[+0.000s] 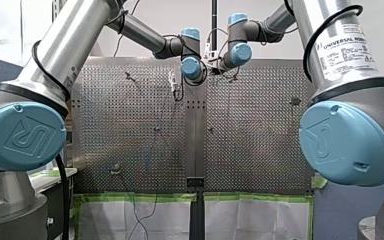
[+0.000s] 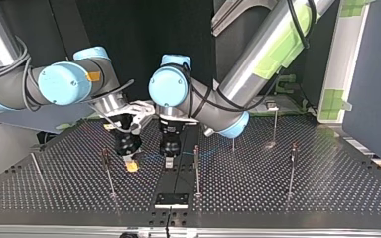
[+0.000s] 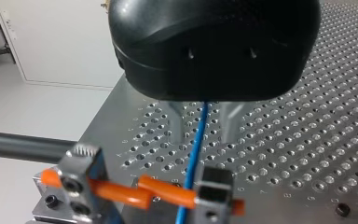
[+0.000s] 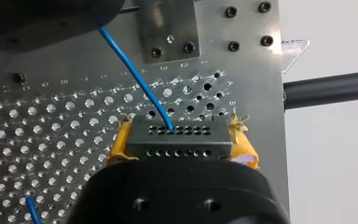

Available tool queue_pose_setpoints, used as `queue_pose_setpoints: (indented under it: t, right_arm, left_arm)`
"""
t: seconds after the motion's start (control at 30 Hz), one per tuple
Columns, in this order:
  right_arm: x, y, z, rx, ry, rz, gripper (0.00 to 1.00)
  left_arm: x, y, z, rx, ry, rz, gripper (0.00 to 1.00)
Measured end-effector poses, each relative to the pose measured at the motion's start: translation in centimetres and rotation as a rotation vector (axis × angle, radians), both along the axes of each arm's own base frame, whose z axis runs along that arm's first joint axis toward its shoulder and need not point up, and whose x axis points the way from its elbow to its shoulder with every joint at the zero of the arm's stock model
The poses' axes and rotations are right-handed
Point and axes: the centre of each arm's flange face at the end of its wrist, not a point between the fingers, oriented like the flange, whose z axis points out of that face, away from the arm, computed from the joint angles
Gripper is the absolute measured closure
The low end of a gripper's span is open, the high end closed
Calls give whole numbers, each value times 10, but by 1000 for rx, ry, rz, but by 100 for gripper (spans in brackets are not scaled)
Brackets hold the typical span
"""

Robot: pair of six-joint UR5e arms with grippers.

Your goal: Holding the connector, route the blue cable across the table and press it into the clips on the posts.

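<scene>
My right gripper [image 4: 179,149] pinches the grey, hole-dotted connector [image 4: 177,133] between yellow pads [image 4: 242,147]. The thin blue cable [image 4: 135,74] leaves the connector's face and runs over the perforated metal table [image 4: 51,116]. My left gripper [image 3: 204,126] has its smooth metal fingers [image 3: 179,123] spread, with the cable running loose between them. In the top view both grippers sit centre-left among slim posts [image 2: 197,171], with open table at the right.

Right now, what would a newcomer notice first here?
The blue cable stands out, running straight from the grey connector, clamped between my right gripper's yellow pads, up between my left gripper's open metal fingers. In the top view both grippers hang low over the table near its middle, among thin posts.
</scene>
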Motion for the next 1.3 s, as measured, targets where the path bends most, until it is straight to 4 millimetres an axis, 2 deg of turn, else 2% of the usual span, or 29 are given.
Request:
queue_pose_setpoints:
  t: [0.07, 0.27, 0.57, 0.83, 1.07, 1.3]
  right_arm:
    - [-1, 0, -2, 2, 2, -2, 100]
    - [-2, 1, -7, 12, 8, -3, 100]
    - [-5, 2, -20, 34, 21, -6, 100]
    - [-8, 5, -35, 59, 37, -12, 100]
    - [-13, 8, -58, 88, 52, -20, 100]
    - [-23, 5, -81, 101, 42, -36, 100]
  left_arm:
    - [-1, 0, 0, 1, 3, 5, 100]
    - [-3, 5, -6, -1, 19, 47, 100]
    - [-14, 10, -34, 29, 68, 79, 100]
    - [-31, 4, -52, 32, 73, 56, 100]
    - [-45, -2, -76, 33, 71, 35, 100]
    - [-53, 2, -101, 29, 73, 30, 100]
